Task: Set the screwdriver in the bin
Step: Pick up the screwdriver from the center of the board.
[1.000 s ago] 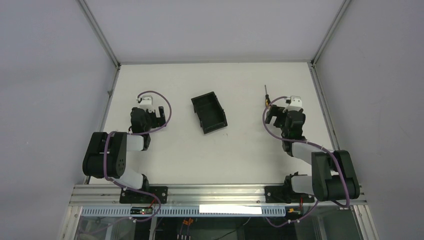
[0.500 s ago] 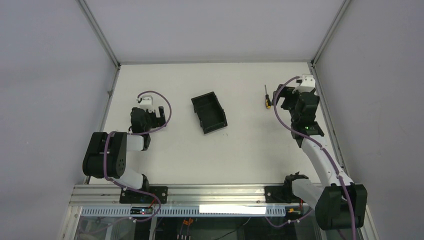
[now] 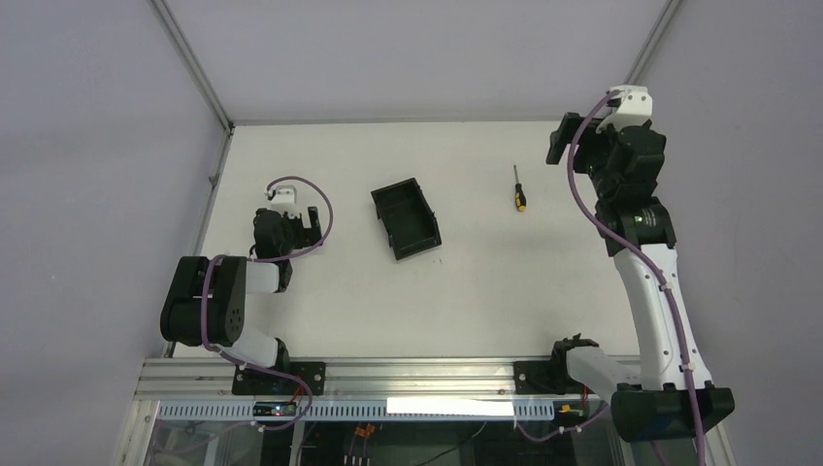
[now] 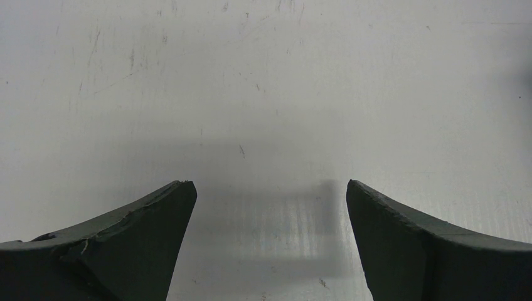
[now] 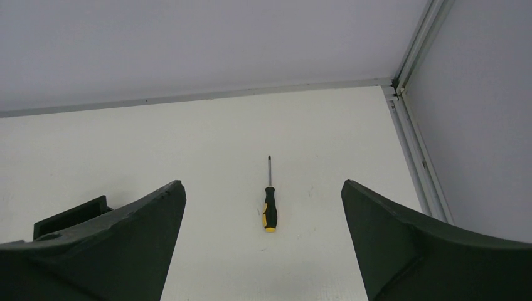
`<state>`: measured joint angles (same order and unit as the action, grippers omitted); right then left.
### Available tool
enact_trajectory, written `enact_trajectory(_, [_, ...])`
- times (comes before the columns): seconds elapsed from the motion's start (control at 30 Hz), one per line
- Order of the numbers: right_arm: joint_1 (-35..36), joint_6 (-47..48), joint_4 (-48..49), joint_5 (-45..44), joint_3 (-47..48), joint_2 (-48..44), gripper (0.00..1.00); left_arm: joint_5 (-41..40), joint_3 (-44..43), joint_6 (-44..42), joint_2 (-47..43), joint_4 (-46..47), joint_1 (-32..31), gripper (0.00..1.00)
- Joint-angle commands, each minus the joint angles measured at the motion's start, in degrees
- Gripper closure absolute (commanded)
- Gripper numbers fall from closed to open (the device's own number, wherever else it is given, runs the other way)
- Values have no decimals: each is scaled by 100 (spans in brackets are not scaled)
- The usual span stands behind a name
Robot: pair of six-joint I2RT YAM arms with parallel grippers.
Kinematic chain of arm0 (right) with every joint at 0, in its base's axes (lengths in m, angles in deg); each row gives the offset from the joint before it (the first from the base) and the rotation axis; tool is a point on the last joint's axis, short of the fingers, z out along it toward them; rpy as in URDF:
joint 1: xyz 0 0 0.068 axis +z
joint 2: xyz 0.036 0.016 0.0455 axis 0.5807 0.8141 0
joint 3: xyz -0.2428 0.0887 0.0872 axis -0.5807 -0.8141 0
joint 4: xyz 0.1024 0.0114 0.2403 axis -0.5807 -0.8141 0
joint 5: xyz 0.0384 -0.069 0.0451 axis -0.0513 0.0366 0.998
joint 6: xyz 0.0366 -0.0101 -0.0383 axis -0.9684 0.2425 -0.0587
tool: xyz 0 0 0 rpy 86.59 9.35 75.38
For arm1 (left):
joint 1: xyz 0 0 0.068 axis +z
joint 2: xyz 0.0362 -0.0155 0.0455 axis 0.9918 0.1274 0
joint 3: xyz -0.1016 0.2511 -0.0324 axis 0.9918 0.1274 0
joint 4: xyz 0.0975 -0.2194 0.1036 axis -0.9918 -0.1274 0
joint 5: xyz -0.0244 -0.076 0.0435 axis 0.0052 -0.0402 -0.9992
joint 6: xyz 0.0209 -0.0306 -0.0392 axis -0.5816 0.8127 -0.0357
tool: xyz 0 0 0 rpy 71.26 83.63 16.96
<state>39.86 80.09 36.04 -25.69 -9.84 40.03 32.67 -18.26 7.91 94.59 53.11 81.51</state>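
Note:
The screwdriver (image 3: 519, 190) lies flat on the white table at the right, tip pointing to the far side, with a black-and-yellow handle. In the right wrist view it (image 5: 270, 210) shows between my fingers, well below them. The black bin (image 3: 406, 218) sits in the middle of the table, empty; one corner (image 5: 69, 216) shows in the right wrist view. My right gripper (image 3: 561, 141) is open and empty, raised high, to the right of the screwdriver and farther back. My left gripper (image 3: 311, 216) is open and empty, low over bare table (image 4: 268, 183), left of the bin.
Grey enclosure walls and a metal frame rail (image 3: 621, 184) border the table on the right, close to my right arm. The back wall meets the table (image 5: 207, 96) beyond the screwdriver.
My right arm has risen and stretched out; its gripper moved from beside the screwdriver up and to the far right. The left arm, bin and screwdriver have not moved.

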Motion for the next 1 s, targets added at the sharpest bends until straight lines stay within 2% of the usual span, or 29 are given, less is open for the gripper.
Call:
enact_trajectory(0.0, [-27, 147, -748, -134, 745, 101, 1, -118, -2, 19, -115, 167, -50, 1])
enact_trajectory(0.43, [-28, -89, -1506, -432, 1653, 616, 1, -117, -2, 19, -116, 163, -50, 1])
enact_trajectory(0.67, [-30, -173, -1895, -320, 1834, 1515, 1, -122, -2, 19, -115, 164, -50, 1])
enact_trajectory(0.97, [-25, -255, -1927, -413, 1708, 2588, 1, -118, -2, 19, -115, 172, -50, 1])
